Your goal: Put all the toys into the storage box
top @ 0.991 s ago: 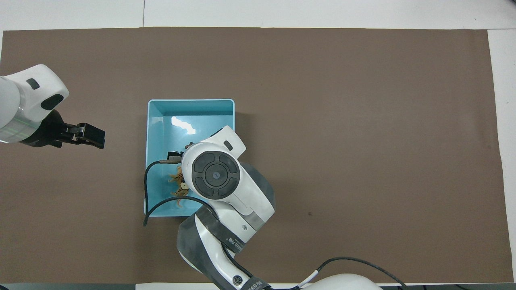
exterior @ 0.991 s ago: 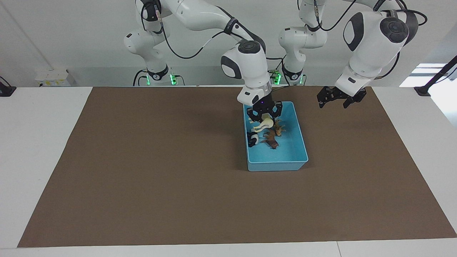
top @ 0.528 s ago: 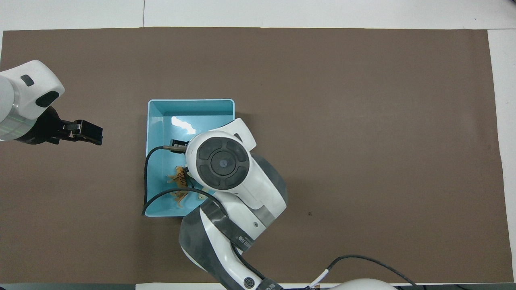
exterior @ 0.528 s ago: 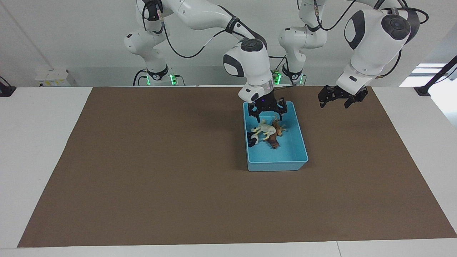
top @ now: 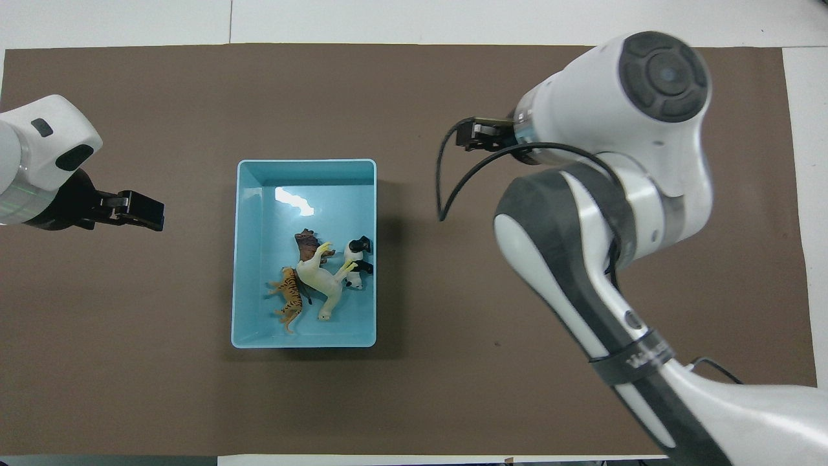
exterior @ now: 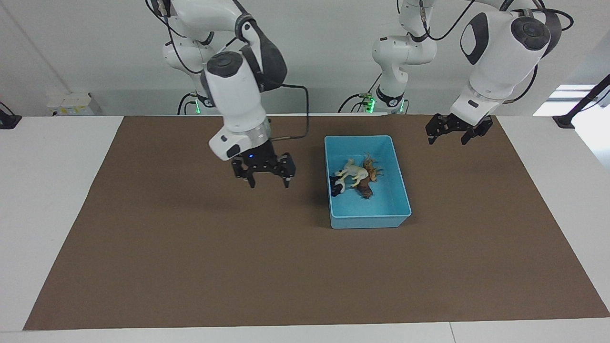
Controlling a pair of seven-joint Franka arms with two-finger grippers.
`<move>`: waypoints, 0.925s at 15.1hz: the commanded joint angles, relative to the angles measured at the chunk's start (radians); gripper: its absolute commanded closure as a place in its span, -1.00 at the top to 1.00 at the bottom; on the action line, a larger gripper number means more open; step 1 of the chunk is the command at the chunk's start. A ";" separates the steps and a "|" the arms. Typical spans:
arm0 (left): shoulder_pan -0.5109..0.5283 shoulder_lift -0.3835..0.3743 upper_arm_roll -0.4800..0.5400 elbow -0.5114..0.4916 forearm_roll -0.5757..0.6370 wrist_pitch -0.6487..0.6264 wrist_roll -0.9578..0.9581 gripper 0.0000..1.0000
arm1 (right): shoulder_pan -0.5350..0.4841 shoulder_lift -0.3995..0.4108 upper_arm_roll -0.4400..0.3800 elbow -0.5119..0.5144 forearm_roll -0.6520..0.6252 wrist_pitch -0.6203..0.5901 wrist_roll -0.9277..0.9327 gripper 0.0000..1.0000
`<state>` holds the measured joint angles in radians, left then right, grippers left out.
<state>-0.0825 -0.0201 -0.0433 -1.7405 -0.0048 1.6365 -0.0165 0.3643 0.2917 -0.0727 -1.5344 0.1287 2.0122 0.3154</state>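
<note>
Four toys are being held in the light blue storage box (exterior: 367,216): one tiger (top: 289,299), one horse (top: 321,279), one panda (top: 357,260), one lion (top: 306,242), touching. The right gripper (exterior: 263,177), wide and empty, is being hung over bare mat toward the right arm's end. The left gripper (exterior: 456,132), open and empty, is waiting. No toy is seen outside; none is left to fetch.
</note>
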 commanded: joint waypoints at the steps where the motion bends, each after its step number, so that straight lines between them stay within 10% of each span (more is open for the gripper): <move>1: -0.002 0.008 0.003 0.010 0.005 0.009 0.017 1.00 | -0.115 -0.026 0.019 -0.018 -0.006 -0.055 -0.166 1.00; 14: -0.003 0.008 0.003 0.012 0.005 0.017 0.015 1.00 | -0.266 -0.268 0.016 -0.139 -0.113 -0.357 -0.306 1.00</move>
<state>-0.0833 -0.0183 -0.0441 -1.7406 -0.0048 1.6488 -0.0159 0.1071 0.1275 -0.0705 -1.5594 0.0445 1.6457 0.0291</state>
